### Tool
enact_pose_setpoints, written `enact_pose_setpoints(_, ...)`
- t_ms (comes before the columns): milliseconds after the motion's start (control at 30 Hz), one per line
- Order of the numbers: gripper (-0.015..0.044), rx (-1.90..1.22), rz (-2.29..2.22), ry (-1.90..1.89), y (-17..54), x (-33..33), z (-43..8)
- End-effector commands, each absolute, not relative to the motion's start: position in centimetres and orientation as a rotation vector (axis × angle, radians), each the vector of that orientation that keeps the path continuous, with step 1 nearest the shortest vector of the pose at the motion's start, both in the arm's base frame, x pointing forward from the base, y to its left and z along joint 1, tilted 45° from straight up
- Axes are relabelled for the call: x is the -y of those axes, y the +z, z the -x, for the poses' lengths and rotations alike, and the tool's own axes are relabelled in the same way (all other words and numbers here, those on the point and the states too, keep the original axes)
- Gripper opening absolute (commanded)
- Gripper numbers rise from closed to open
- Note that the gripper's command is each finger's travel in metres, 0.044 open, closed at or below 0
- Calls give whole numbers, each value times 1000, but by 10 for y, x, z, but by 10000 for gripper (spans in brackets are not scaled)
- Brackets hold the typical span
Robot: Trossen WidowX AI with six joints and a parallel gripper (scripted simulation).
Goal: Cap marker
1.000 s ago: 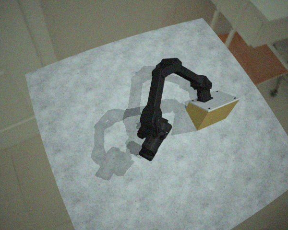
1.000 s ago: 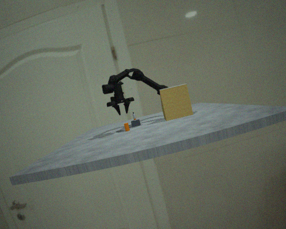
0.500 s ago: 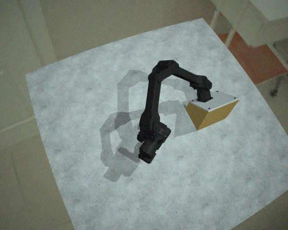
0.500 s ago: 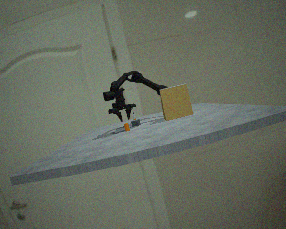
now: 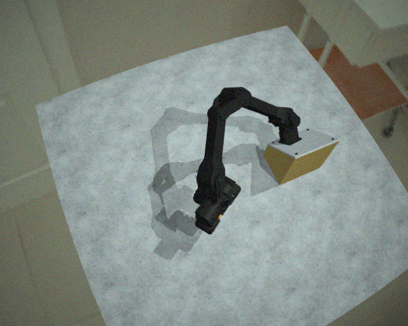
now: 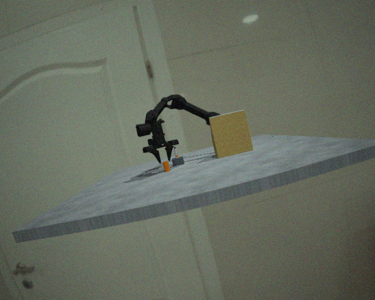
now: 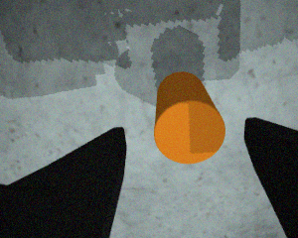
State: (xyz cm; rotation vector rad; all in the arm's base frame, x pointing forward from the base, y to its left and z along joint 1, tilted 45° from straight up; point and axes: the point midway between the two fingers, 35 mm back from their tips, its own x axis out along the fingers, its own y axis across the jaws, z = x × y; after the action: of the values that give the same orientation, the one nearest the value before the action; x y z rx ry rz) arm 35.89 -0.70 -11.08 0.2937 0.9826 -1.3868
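Note:
The orange cap (image 6: 166, 166) (image 7: 176, 91) stands upright on the table. In the top view only a sliver of the cap (image 5: 219, 216) shows beside the arm. My gripper (image 6: 164, 161) (image 7: 184, 133) is open, pointing down, with its fingertips just above the cap. In the wrist view the cap lies between the fingertips, with a gap on both sides. The white marker (image 6: 175, 151) stands upright in the dark grey holder block (image 6: 178, 160), just behind the right finger in the exterior view. The arm hides marker and holder in the top view, and they are outside the wrist view.
The arm's base stands on a tall yellow block (image 5: 308, 161) (image 6: 232, 134) with a pale top plate (image 5: 311, 140). The arm arches from there over the marbled table (image 5: 267, 263) (image 6: 116, 200). Its shadow falls around the cap.

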Motion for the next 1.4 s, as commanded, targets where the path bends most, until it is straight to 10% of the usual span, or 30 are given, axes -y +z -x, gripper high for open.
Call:
enact_pose_setpoints(0,249,-985,-285,-1389,-116,12,-357)
enact_pose_setpoints(633,249,-984,-283,-1390,-135,32,-352)
enact_pose_setpoints(1167,5,-985,-283,-1390,-132,28,-354)
enact_pose_setpoints(1367,0,-986,-285,-1388,-117,13,-357)
